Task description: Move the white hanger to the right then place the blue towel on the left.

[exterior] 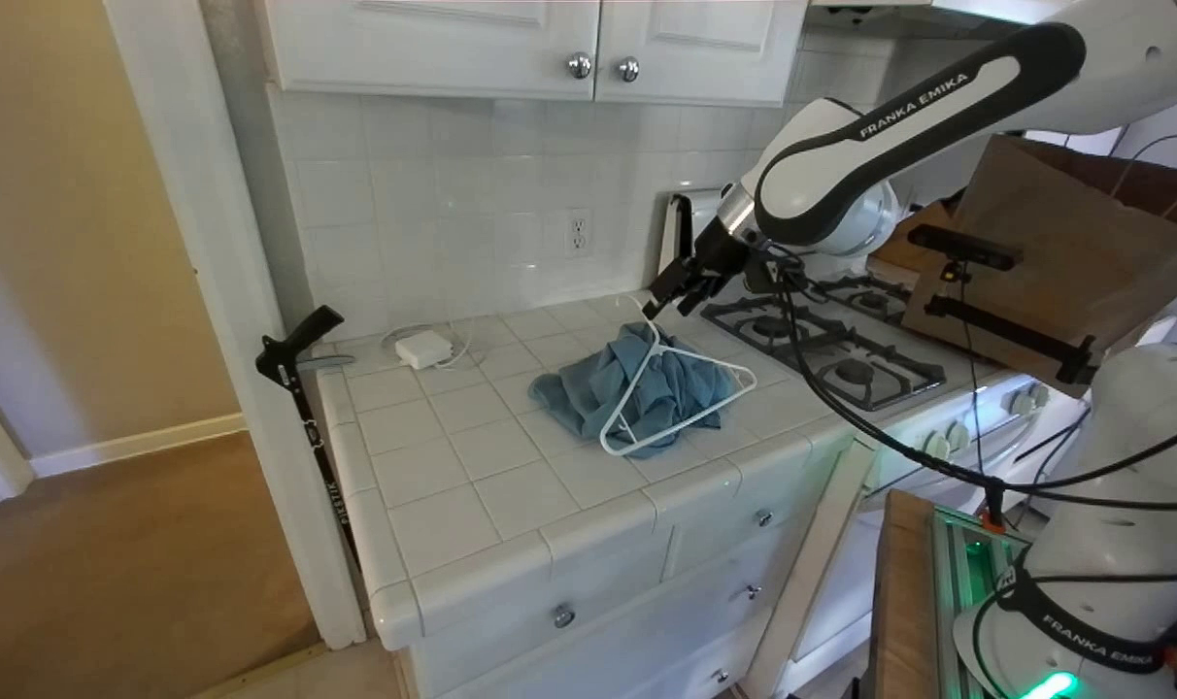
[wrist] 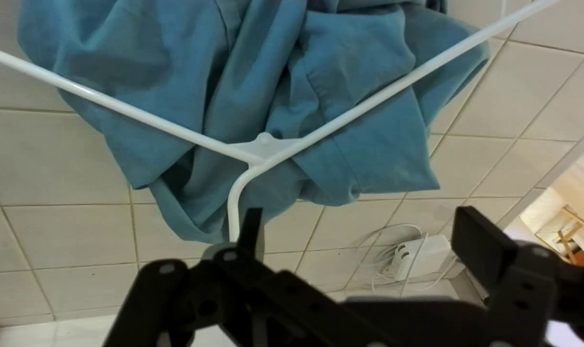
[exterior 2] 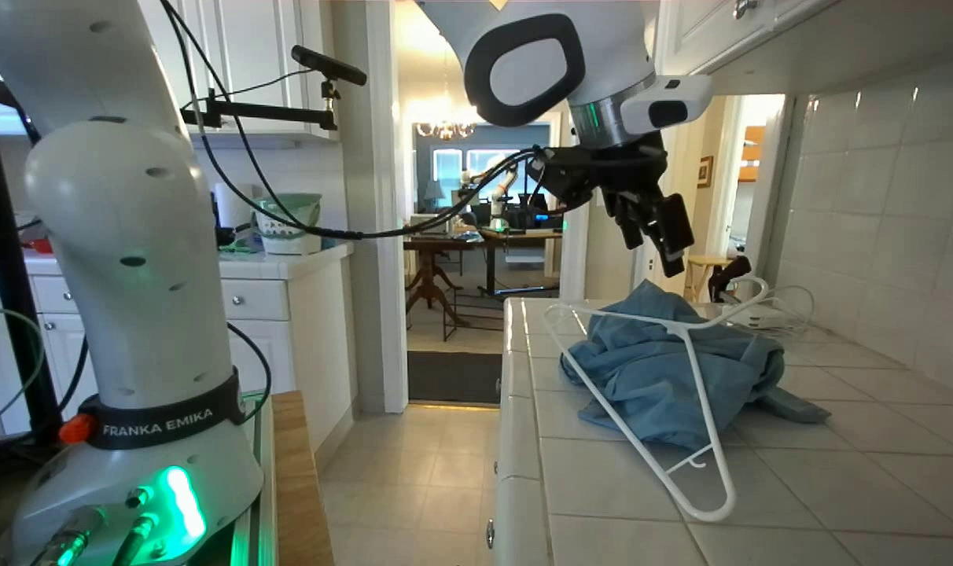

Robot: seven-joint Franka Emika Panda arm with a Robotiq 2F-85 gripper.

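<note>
A white hanger (exterior: 633, 390) lies tilted across the top of a crumpled blue towel (exterior: 579, 393) on the tiled counter. The hanger (exterior 2: 706, 401) and the towel (exterior 2: 649, 369) show in an exterior view too, with the hanger's lower corner on the counter side facing that camera. My gripper (exterior: 668, 291) is open and empty, above the hook end. In the wrist view the gripper (wrist: 362, 226) has its fingers wide apart. The hanger's neck (wrist: 264, 149) lies over the towel (wrist: 253, 91), and the hook runs down behind the left finger, its tip hidden there.
A white power adapter (exterior: 423, 349) with a coiled cable sits near the back wall. A gas stove (exterior: 853, 369) with black grates adjoins the counter (exterior: 453, 510). A black reacher tool (exterior: 292, 354) leans at the counter's end. A paper bag (exterior: 1045, 243) stands by the stove.
</note>
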